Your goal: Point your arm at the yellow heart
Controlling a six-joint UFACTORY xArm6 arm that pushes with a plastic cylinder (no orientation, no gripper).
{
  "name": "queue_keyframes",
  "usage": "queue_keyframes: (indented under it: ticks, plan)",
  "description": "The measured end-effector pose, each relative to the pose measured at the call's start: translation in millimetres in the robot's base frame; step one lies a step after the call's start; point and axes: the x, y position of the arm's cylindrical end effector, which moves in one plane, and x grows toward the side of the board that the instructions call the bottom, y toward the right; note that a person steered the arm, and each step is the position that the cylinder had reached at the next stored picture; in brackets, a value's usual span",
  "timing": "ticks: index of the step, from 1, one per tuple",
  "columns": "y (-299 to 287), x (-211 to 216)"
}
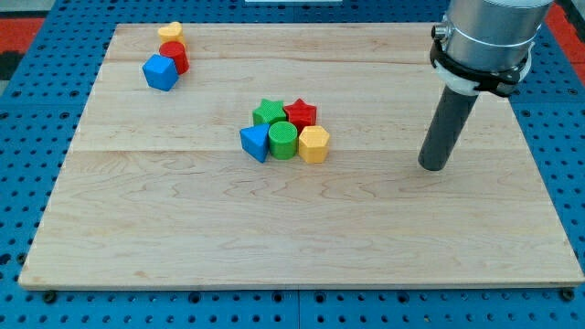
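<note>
The yellow heart [169, 32] lies near the board's top left corner, touching a red cylinder [175, 56] just below it. A blue cube [160, 72] sits against the red cylinder's lower left. My tip [433, 166] rests on the board at the view's right, far from the yellow heart and well right of the middle cluster.
A cluster sits mid-board: a green star [268, 112], a red star [300, 113], a blue triangle [256, 143], a green cylinder [283, 141] and a yellow hexagon [313, 143]. The wooden board [302, 238] lies on a blue pegboard surface.
</note>
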Motion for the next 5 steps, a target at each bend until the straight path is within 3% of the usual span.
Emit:
queue_keyframes:
  ticks: [4,5]
  plan:
    - [-0.1,-2.3]
    - [-0.7,-21.0]
